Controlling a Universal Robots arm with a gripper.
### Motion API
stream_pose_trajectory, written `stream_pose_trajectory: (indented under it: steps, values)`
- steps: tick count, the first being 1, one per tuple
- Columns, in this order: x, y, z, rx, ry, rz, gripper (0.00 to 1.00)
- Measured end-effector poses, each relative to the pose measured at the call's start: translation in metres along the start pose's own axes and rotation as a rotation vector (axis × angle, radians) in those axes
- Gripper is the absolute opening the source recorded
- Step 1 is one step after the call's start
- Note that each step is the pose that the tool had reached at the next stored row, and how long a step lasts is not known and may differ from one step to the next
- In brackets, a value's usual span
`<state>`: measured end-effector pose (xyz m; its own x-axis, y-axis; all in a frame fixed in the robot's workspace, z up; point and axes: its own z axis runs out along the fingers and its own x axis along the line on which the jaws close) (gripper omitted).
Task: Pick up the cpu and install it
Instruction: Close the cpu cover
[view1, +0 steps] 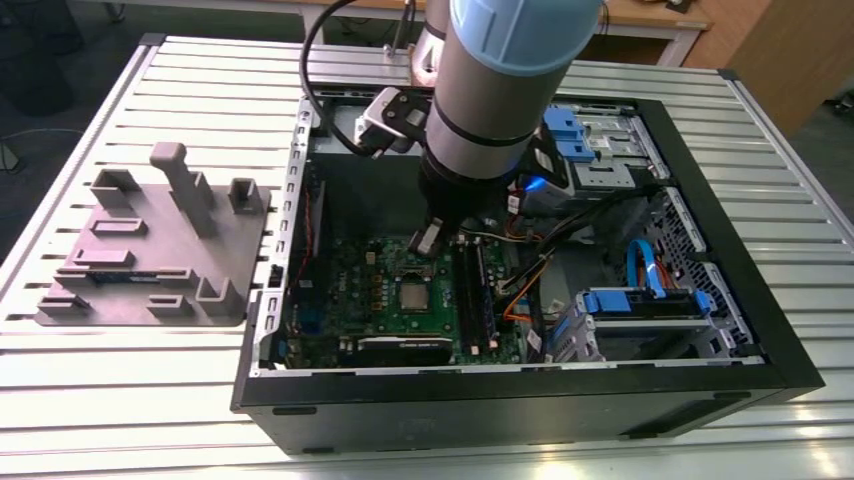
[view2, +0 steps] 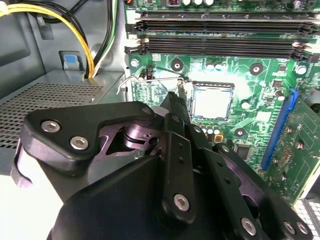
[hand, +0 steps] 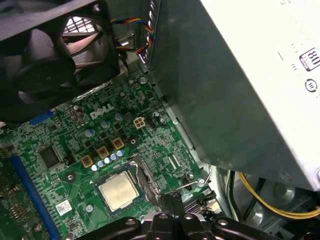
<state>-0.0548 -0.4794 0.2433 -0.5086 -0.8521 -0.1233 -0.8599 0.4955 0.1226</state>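
Hanging over the open computer case (view1: 534, 395), the arm (view1: 494, 90) reaches down inside it toward the motherboard (view1: 400, 300). The claw (view2: 177, 107) sits just above the board, near the socket. Its fingers (view2: 175, 120) appear drawn close together with nothing between them, though the tips are partly hidden by the claw's own black housing, so this is not certain.

The cpu (hand: 119, 190) lies flat in its socket on the green motherboard, silvery top facing up; it also shows in the second wrist view (view2: 212, 102) and, small, in the exterior view (view1: 416, 296). The claw is beside it, not touching it. A thin metal retention lever (hand: 172, 187) stands loose next to the socket.

Memory slots (view2: 220, 35) run along one side of the socket. A black fan (hand: 50, 60) and the grey power supply box (hand: 240, 90) flank the board. On the slatted desk (view1: 134, 380), at the exterior view's left, rests a grey fixture tray (view1: 154, 250) with upright posts.
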Motion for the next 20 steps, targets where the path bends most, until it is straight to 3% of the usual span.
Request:
stream_pose_trajectory:
  steps: [13, 20]
  values:
    - [0.0118, -0.0061, -0.0020, 0.0000, 0.0002, 0.000, 0.11]
    - [0.0181, -0.0011, -0.0017, -0.0009, 0.0009, -0.007, 0.11]
